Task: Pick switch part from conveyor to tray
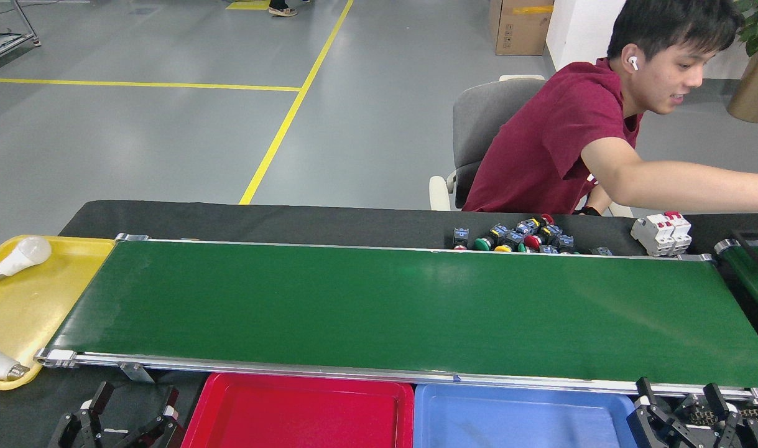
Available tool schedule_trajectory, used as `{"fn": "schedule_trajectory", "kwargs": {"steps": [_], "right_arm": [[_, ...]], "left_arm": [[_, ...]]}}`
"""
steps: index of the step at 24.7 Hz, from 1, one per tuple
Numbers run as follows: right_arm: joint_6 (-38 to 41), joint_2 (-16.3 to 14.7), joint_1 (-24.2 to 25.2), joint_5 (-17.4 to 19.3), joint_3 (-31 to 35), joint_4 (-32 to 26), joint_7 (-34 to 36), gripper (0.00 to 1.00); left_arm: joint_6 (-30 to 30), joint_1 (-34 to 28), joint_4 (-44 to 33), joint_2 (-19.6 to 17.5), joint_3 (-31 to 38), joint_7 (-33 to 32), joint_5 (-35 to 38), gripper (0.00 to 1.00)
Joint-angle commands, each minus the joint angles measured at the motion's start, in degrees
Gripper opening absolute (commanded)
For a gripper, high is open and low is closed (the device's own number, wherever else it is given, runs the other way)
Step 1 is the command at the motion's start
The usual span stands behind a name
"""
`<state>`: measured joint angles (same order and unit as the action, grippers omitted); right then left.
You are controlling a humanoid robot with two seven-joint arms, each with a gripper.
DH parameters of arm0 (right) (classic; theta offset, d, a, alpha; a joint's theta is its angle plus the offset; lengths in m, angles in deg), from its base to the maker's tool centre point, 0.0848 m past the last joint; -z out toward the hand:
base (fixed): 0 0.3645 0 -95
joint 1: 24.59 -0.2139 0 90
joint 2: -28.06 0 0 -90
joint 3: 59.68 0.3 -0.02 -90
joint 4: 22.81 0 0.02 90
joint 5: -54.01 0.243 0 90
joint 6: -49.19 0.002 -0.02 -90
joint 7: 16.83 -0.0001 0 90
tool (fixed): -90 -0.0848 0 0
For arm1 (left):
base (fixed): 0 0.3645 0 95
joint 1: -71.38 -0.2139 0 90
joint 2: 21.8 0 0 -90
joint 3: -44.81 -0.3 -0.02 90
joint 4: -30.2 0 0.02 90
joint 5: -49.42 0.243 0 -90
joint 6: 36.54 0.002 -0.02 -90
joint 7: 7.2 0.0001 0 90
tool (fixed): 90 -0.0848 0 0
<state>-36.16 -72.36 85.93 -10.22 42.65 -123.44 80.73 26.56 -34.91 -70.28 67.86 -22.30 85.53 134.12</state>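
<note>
Currently the wide green conveyor belt (379,305) lies bare, so both black grippers, left (127,414) at seven o'clock and right (686,407) at five, fingers apart, should wait for a switch part.

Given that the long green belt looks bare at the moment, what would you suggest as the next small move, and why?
Probably wait: the long green conveyor belt carries nothing. Small coloured push-button switch parts lie beyond its far rail. Both the left gripper and right gripper sit open below its near rail.

Bare green conveyor (403,311); switch parts (522,239) piled behind it near a seated person (571,143).
</note>
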Motion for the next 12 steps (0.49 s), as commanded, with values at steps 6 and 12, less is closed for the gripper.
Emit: {"fn": "schedule_trajectory", "kwargs": {"steps": [6,12], "right_arm": [[0.2,-0.1,-0.1,2.4,0.3,-0.8,4.1,0.98],[0.2,-0.1,-0.2,3.0,0.2,-0.8,4.0,0.98]], "left_arm": [[-0.1,-0.1,0.3,-0.7,-1.8,0.5,2.6,1.00],[0.0,1.4,0.4,-0.2,-1.6,0.5,2.0,1.00]]}}
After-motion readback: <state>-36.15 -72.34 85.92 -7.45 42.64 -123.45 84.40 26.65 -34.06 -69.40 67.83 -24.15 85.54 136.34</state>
